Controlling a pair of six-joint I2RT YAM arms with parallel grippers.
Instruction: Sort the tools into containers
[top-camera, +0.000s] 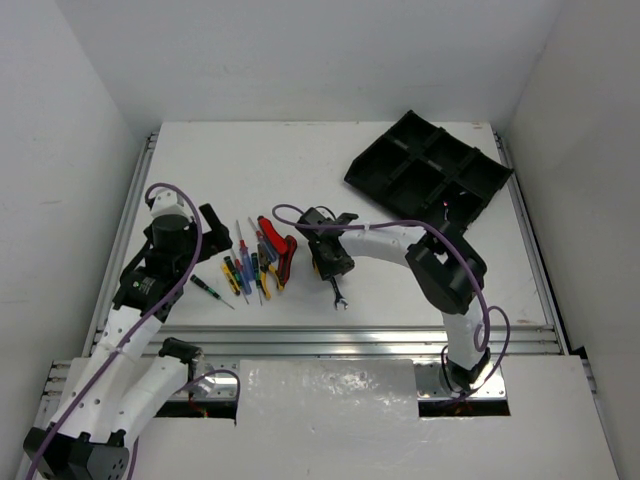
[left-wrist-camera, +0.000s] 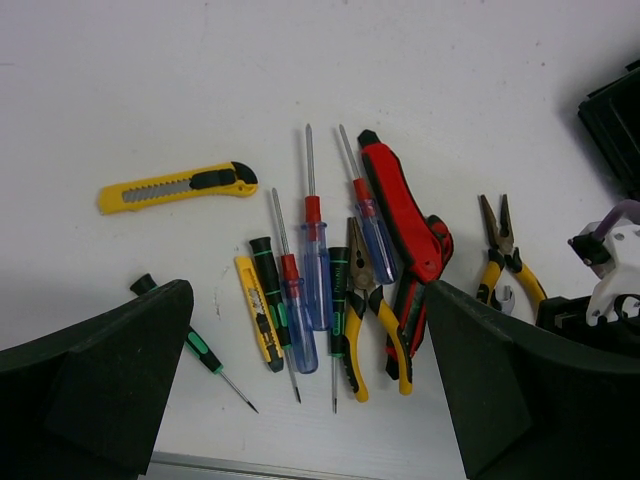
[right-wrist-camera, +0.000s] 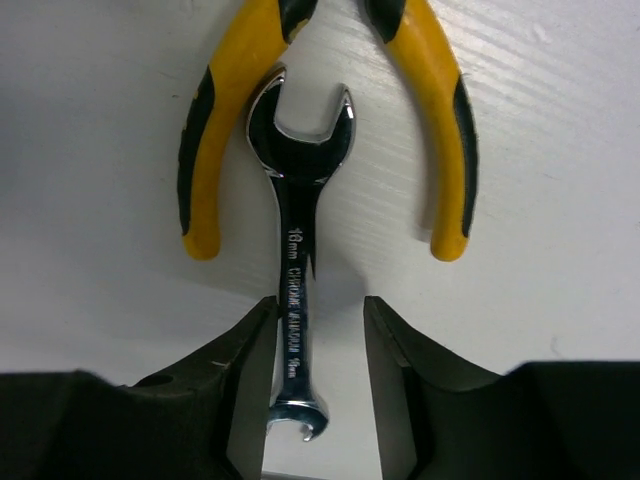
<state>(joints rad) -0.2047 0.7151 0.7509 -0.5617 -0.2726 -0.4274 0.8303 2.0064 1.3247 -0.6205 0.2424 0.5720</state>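
The yellow-handled pliers (right-wrist-camera: 215, 130) are cropped above their handles.

This looks like a robotics lab test cell. A bare white counter (top-camera: 300, 160) is boxed in by plain white walls (top-camera: 60, 120), with aluminium rails (top-camera: 380, 337) along its near edge. The left arm (top-camera: 140, 290) and right arm (top-camera: 445, 270) trail purple cables (top-camera: 165, 185).
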